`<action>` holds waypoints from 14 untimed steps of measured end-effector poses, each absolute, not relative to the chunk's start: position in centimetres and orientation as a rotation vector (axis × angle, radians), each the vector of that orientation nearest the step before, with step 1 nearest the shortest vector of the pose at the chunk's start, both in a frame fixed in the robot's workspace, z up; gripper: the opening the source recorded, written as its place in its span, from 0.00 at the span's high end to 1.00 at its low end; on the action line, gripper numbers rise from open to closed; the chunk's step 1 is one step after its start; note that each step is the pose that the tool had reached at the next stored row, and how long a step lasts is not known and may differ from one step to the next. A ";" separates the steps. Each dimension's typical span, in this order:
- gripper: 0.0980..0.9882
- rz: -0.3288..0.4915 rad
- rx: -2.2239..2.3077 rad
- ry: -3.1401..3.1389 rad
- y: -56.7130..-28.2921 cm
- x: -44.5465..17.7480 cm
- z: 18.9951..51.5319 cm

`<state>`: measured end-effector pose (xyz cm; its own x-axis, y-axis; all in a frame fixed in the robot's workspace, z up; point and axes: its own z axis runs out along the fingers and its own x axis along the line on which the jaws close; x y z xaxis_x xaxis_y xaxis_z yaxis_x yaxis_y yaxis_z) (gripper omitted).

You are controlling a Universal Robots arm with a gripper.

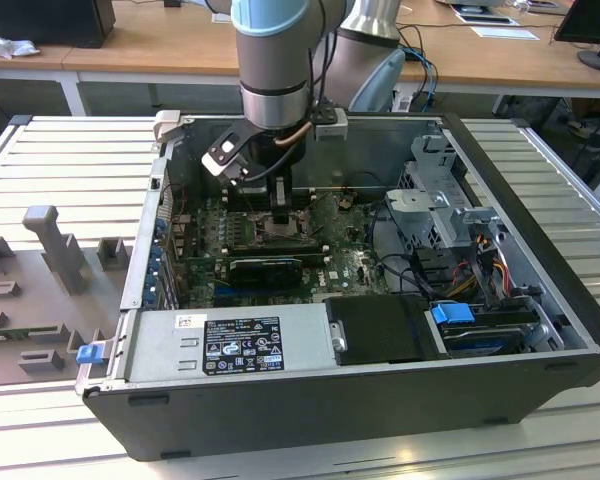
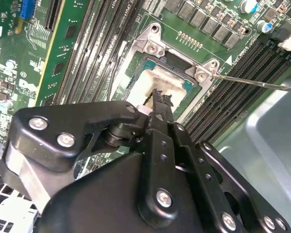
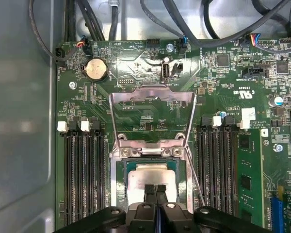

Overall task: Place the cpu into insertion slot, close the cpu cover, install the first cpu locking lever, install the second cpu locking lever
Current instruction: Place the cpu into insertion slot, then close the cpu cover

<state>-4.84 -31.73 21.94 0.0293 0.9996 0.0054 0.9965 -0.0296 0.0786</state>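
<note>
Gripper: the gripper (image 3: 155,190) is clenched, its 2 black fingers pressed together with nothing caught between them. The tips sit right over the chip's face. I can't tell if they touch it or hang just above.

Arm: in the exterior view it reaches straight down into the open computer case (image 1: 360,400), with the gripper (image 1: 280,215) low over the board.

CPU: the cpu (image 3: 150,175) lies flat in the insertion slot (image 2: 154,44), pale metal face up. In the second wrist view the cpu (image 2: 162,77) looks square to the rim, with the fingertips in front of part of it.

Cover: the cpu cover (image 3: 153,93) is open, swung back off the slot on its hinge. You can see the green motherboard (image 3: 223,82) through its cut-out centre.

Lever: 1 thin metal rod, the locking lever (image 2: 252,82), angles away from the slot's corner and out over the memory slots (image 3: 85,179).

Other bits: a coin cell battery (image 3: 95,69) sits on the board past the open cover. The case rests on a slatted metal table (image 1: 70,160).
</note>
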 end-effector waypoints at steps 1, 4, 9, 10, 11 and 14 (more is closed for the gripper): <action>0.99 0.090 2.215 2.151 -31.7 -4.8 22.3; 0.99 0.090 2.215 2.150 -31.7 -4.9 22.5; 0.99 0.085 2.217 2.151 -31.7 -3.5 22.6; 0.99 0.085 2.217 2.151 -31.7 -3.4 22.6; 0.99 0.084 2.217 2.151 -31.7 -3.3 22.6; 0.99 0.084 2.217 2.151 -31.7 -3.3 23.5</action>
<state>-3.34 -31.73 23.50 0.0300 0.9995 0.0030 0.9967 -0.0301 0.0751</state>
